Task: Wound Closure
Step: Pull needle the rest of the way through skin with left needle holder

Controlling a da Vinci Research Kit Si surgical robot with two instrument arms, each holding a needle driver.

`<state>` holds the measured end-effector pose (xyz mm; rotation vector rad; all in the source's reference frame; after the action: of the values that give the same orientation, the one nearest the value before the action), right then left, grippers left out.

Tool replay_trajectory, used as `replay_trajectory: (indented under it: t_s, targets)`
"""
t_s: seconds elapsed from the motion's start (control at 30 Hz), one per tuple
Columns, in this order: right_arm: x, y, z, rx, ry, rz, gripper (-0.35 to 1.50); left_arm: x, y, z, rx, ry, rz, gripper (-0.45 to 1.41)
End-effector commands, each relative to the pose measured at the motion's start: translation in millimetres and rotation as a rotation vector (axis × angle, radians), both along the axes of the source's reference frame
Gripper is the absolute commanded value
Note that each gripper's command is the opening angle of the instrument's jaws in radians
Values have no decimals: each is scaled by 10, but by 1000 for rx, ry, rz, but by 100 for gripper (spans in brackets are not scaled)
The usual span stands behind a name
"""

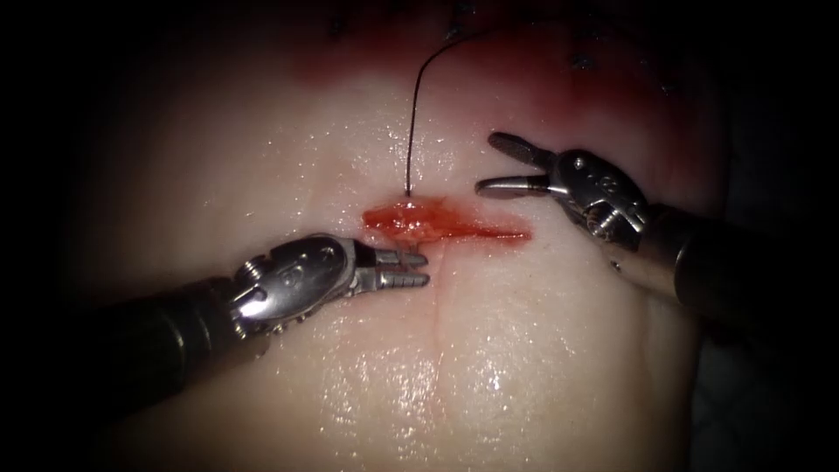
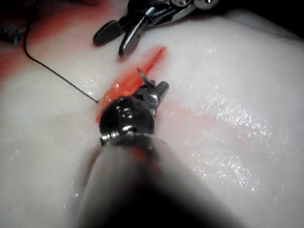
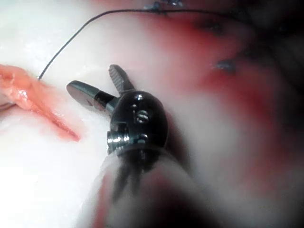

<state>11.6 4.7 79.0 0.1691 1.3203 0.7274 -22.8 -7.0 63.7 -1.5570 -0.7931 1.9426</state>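
the needle tip pokes out of the cut just ahead of the left tool, the rest buried in the tissue; the thread enters the cut's upper edge; the left tool's jaws sit slightly parted, holding the needle near its tip; the right tool gapes wide, empty, beside the cut's right end

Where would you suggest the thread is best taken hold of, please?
Probably on the bare stretch of thread standing clear above the tissue, just beyond where it enters by the cut. The open, empty right end effector is nearest, so come from the right. The left end effector sits below the cut.
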Motion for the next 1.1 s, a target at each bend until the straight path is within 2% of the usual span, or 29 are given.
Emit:
replay_trajectory:
  t_s: [0.03,0.07,0.1,0.2,0.53,0.57,0.7,0.8,0.83,0.9,1.1]
  targets:
    - [6,1,5,0,3,-2,72,-6,2,2,26,-1,-2,-35]
    - [6,1,5,-1,7,-2,74,-6,2,-1,46,-6,-1,-35]
    - [6,0,5,-1,7,-2,76,-6,2,-9,138,-15,-3,-35]
    - [6,0,5,-2,11,-6,67,-6,-5,-18,210,-35,11,-35]
    - [9,-6,5,2,25,-27,40,-12,-24,-51,264,-105,76,-35]
    - [10,-8,6,2,21,-36,39,-11,-22,-64,170,-117,83,-35]
    - [10,-10,7,22,36,-40,39,-8,-17,-76,1,-95,68,-35]
    - [10,-13,5,45,42,-38,40,-4,-9,-83,-197,-52,54,-35]
    - [10,-13,5,45,42,-38,40,-4,-9,-83,-197,-52,54,-35]
    - [11,-15,1,50,41,-45,42,-2,7,-91,-378,-24,65,-35]
    - [11,-16,2,53,33,-53,37,0,31,-115,-518,-27,45,-35]
